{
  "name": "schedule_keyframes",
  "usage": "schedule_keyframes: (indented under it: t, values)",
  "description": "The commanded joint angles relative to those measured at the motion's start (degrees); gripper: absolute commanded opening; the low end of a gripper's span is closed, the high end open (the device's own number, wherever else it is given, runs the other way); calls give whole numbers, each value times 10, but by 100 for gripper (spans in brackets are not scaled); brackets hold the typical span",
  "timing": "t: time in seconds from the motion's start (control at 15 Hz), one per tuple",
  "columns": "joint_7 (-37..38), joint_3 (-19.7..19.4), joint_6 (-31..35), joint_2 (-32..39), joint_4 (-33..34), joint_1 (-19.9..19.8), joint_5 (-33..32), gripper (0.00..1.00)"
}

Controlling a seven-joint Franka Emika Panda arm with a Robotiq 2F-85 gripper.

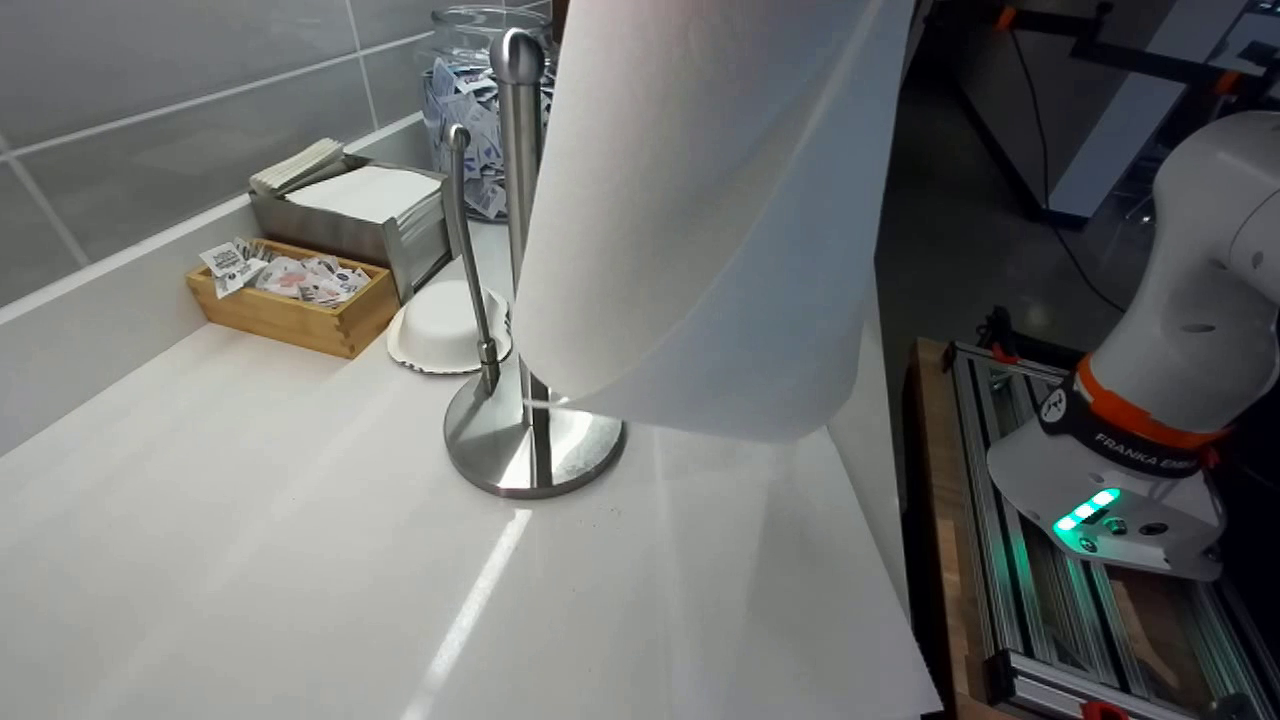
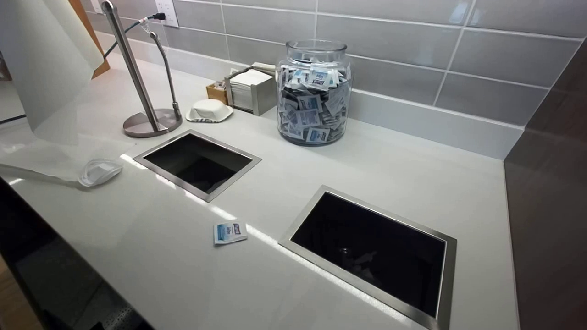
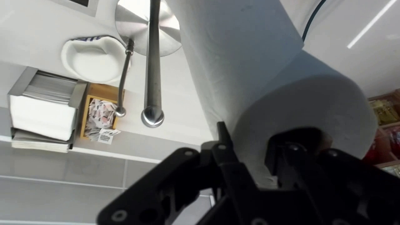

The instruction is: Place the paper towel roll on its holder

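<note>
The white paper towel roll hangs tilted above the counter, with a loose sheet hanging down. It also shows at the left edge in an exterior view and in the wrist view. My gripper is shut on the roll's wall at its top end, one finger in the core's hole and one outside. The gripper is out of view in both exterior views. The steel holder stands upright with a round base, a pole and a thin side arm; it shows bare in the wrist view. The roll is beside the pole, not around it.
A white paper bowl, a napkin box, a wooden packet box and a glass jar stand near the tiled wall. Two framed openings are in the counter. A packet and clear plastic lie in front.
</note>
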Motion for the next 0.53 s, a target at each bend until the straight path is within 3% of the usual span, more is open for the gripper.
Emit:
schedule_keyframes:
  t: [0.0, 0.47]
  values:
    - [41, 24, -20, -18, 32, -25, -40, 7]
    - [97, 49, -28, -29, 85, -44, -87, 7]
